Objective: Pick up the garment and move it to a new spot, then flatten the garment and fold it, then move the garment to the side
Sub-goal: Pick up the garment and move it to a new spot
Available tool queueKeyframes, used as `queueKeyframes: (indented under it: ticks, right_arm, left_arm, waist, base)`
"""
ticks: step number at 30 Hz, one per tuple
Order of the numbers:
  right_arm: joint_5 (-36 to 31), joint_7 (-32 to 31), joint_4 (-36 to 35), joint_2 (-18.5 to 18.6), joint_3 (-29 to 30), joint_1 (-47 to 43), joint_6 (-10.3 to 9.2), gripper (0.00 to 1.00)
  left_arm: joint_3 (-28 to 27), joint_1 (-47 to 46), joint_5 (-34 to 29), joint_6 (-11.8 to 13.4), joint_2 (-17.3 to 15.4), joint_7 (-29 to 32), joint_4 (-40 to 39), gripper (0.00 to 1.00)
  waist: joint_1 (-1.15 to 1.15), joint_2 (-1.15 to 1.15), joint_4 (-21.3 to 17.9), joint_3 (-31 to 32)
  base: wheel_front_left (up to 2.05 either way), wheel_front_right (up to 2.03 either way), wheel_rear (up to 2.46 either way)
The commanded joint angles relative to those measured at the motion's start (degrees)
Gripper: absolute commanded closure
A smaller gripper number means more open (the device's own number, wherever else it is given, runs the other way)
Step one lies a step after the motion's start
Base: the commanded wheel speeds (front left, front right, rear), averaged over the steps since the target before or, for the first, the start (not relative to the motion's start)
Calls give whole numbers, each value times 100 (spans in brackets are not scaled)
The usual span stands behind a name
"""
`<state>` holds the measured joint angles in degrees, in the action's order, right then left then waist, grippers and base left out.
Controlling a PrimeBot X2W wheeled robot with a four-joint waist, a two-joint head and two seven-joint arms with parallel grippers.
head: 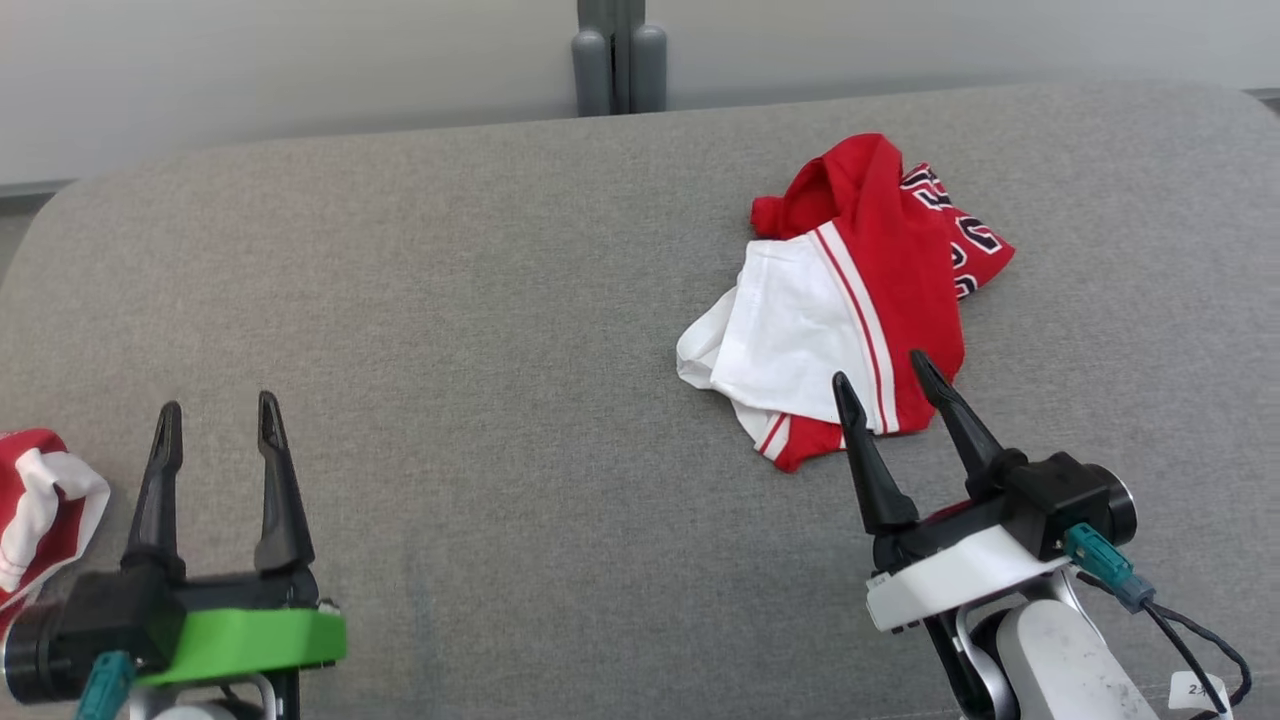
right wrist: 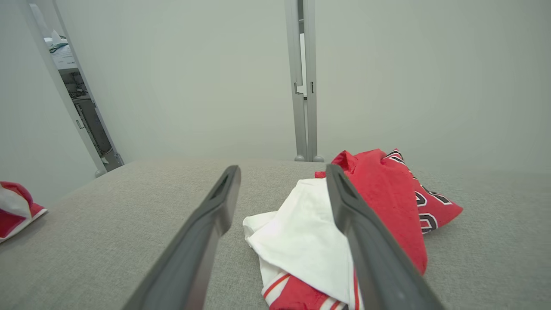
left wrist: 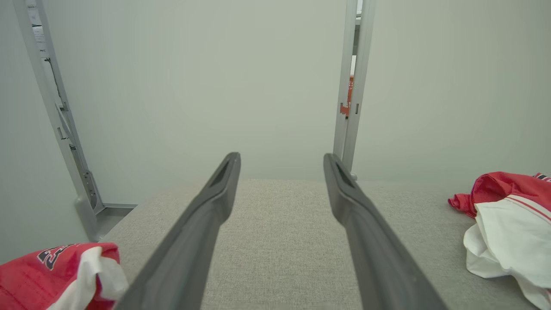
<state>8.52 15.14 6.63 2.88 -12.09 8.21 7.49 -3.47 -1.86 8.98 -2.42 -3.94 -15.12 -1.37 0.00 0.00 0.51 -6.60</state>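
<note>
On grey fabric surface, head view: crumpled garment, red and white, lies right of centre. Right gripper spread wide, empty, tips over its near edge. Left gripper spread, empty, lower left; second garment just beside it at left edge.
Left wrist view: bare fabric between fingers; crumpled garment far right, second garment lower left.
Right wrist view: crumpled garment's white part between spread fingers; contact unclear.
</note>
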Motion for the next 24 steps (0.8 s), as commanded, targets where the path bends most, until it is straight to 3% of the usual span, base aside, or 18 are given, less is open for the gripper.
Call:
queueKeyframes:
  ticks: [1, 10, 18, 24]
  right_arm:
    - [33, 1, 34, 4, 29, -150, 1, 0]
    - [28, 1, 153, 4, 144, -379, 2, 0]
    - [-208, 1, 207, 174, -85, -525, 1, 0]
    - [-211, 1, 80, 172, 90, -645, 1, 0]
  left_arm:
    - [26, 386, -128, 50, 61, -4, -163, 0]
    - [463, 1276, 43, 465, 99, -4, -406, 0]
    - [670, 1326, -61, 543, 101, -3, -328, 0]
    - [743, 1302, -103, 574, 100, -4, -298, 0]
  waist:
    - [0, 0, -327, 358]
    - [0, 0, -552, 557]
    - [0, 0, -468, 596]
    - [0, 0, -382, 594]
  base:
    - [0, 0, 0]
    - [0, 0, 0]
    - [0, 0, 0]
    - [0, 0, 0]
